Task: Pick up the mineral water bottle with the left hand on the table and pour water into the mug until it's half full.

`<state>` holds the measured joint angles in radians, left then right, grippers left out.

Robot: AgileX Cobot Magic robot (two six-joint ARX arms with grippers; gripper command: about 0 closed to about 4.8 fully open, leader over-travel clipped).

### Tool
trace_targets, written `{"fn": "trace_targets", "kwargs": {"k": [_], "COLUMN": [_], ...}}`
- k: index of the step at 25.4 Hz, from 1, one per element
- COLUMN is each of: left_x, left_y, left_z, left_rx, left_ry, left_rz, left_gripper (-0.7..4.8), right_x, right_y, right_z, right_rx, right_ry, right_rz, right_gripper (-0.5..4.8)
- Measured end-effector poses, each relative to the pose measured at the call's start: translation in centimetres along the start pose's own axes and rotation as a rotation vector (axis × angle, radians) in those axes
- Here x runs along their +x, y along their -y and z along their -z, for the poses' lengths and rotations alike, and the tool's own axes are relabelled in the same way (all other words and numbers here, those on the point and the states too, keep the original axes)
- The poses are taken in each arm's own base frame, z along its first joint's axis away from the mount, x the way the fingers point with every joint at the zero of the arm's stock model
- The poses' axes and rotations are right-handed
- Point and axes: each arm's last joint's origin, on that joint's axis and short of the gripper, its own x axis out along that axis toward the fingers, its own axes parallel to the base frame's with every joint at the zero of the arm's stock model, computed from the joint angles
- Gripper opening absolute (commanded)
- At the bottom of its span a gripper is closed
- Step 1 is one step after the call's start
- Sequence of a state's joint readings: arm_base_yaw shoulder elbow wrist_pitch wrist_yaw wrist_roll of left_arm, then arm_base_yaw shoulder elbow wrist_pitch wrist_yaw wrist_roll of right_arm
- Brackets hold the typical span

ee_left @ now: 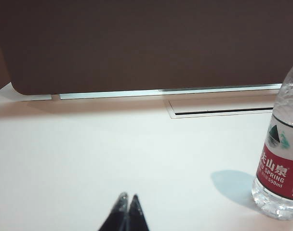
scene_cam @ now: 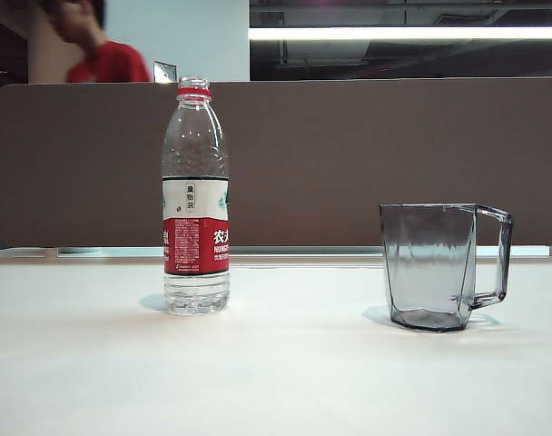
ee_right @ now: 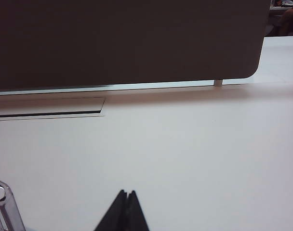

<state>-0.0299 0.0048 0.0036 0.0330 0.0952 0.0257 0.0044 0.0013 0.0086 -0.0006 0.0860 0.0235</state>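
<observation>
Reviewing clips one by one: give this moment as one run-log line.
phase: not started | left gripper: shut, empty, short of mineral water bottle | right gripper: shut, empty | mug: upright on table

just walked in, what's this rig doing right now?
Nothing is being handled yet. The mineral water bottle stands upright and uncapped on the white table, with the empty grey mug apart from it, further right. Neither arm shows in the exterior view. The left gripper is shut, hovering short of the bottle; the right gripper is also shut, near the mug.
</observation>
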Motion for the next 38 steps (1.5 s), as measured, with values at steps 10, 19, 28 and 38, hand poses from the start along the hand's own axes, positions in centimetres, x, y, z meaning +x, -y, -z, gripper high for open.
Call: {"fn": "trace_targets", "kwargs": {"k": [10, 19, 28, 38], "left_x": [0.0, 0.0, 0.0, -0.6], "left_y": [0.0, 0.0, 0.0, 0.0], "left_z": [0.0, 0.0, -0.2, -4.4], "left_rx": [0.0, 0.0, -0.07, -0.144], "left_ry": [0.0, 0.0, 0.005, 0.148], "left_rz": [0.0, 0.0, 0.0, 0.01], "left_gripper": [-0.06, -0.06, -0.05, -0.06], "right_x": [0.0, 0.0, -0.3, -1.1], "right_y": [0.0, 0.0, 0.0, -0.2], "right_z": [0.0, 0.0, -1.3, -9.6], "right_rx": [0.0, 0.0, 0.003, 0.014], "right_ry": [0.0, 0.0, 0.026, 0.148], "right_rz": [0.0, 0.0, -0.002, -0.022], "right_gripper": [-0.01, -0.01, -0.01, -0.02]}}
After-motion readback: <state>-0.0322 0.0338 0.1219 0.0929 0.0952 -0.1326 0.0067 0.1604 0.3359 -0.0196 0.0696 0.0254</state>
